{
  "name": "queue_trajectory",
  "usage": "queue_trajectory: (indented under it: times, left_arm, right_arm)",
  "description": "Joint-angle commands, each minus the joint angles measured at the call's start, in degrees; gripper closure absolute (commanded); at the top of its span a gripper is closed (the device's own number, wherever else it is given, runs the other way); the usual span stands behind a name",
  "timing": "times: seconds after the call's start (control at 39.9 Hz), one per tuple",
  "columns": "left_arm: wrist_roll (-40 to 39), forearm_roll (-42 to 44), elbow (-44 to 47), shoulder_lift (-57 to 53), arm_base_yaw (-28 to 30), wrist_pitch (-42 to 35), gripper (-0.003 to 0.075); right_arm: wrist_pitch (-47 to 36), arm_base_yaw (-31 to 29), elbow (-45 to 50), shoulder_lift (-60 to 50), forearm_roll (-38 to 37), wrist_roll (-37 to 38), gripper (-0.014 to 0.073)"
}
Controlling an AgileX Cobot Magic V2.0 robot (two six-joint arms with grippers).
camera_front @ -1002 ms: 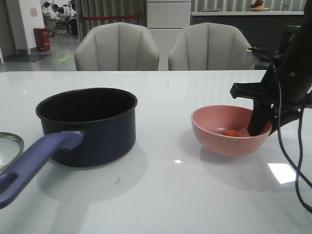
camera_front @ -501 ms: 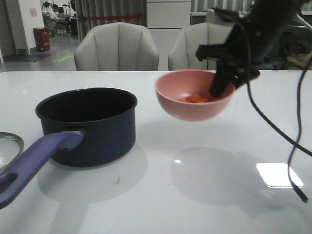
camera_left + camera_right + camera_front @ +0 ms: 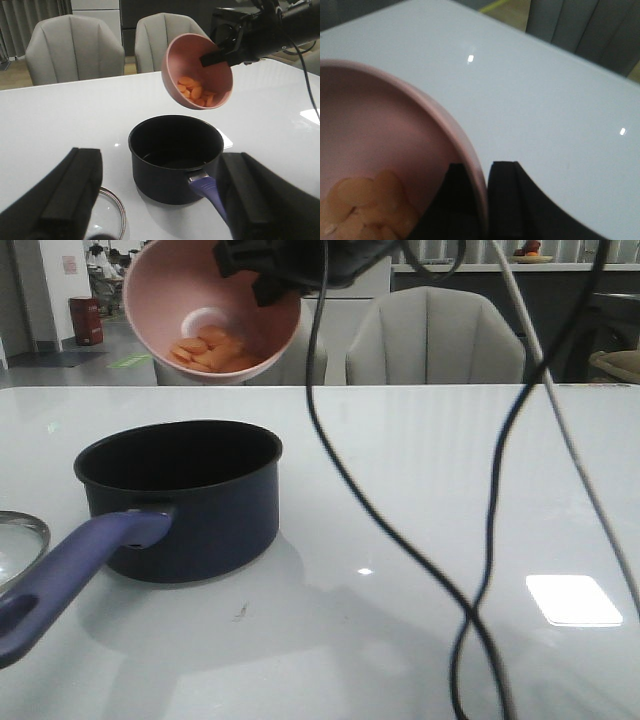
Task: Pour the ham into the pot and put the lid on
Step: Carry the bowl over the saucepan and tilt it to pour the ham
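- Ham (image 3: 208, 350) sits as a heap of orange pieces in the lower side of the pink bowl (image 3: 160, 300), which hangs tilted in the upper left of the front view, well above the table (image 3: 400, 490).
- Right gripper (image 3: 485, 200) pinches the bowl's rim, one finger inside the wall and one outside, as the right wrist view shows.
- Pot (image 3: 180, 498) stands at left centre of the front view, its black inside showing nothing in it, its purple-blue handle (image 3: 70, 570) running toward the lower left corner.
- Lid (image 3: 18, 545) lies flat at the left edge, just beside the handle, only partly in frame.
- Left gripper (image 3: 160, 200) hovers with its fingers (image 3: 75, 190) spread wide at the bottom of the left wrist view, holding nothing.
- Judging from the left wrist view, the bowl is above the pot but its low lip seems offset toward the pot's far rim; the exact overlap cannot be told.
- To pour well, I would bring the low lip over the middle of the pot's mouth, lower the bowl closer, then tip slowly so the pieces slide rather than bounce out.
- Rim-only pinching may let the bowl twist, so the tilt should be gentle.
- Covering with the lid is not yet begun; the free left gripper looks best placed for it.
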Motion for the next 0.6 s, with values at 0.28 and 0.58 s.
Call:
queue_trajectory:
  times: [0.28,0.58]
  left_arm:
    - [-0.20,-0.27,-1.48,0.75,-0.46,-4.28,0.0209]
    - [-0.20,-0.27,-1.48,0.75,-0.46,-4.28,0.0209]
  right_arm:
    - [-45.06,3.54,4.23,5.64,-17.92,-4.67,0.0455]
    - [-62.00,4.28,4.23,10.53,-22.69,-18.38,0.0455]
